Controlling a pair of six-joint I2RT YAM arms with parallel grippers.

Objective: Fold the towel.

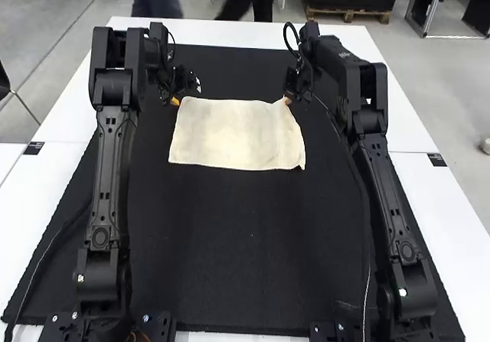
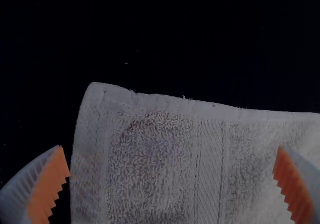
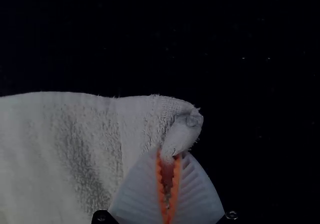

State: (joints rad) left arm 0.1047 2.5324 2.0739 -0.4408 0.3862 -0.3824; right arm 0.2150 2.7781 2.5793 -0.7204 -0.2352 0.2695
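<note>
High view has the whole pale towel (image 1: pixel 233 137), a spread rectangle, far corners at the left gripper (image 1: pixel 177 101) and right gripper (image 1: pixel 287 100). Left wrist view: jaws wide apart, terry cloth and banded weave between them; right wrist view, jaws clamped on a bunched corner!

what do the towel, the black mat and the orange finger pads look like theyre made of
Towel: likely cotton terry, matte, judging by its looped pile and flat woven band. Black mat: probably felt or other fabric, given its dull surface. Orange finger pads: perhaps rubber or flexible plastic, matte, with regular moulded-looking teeth.
</note>
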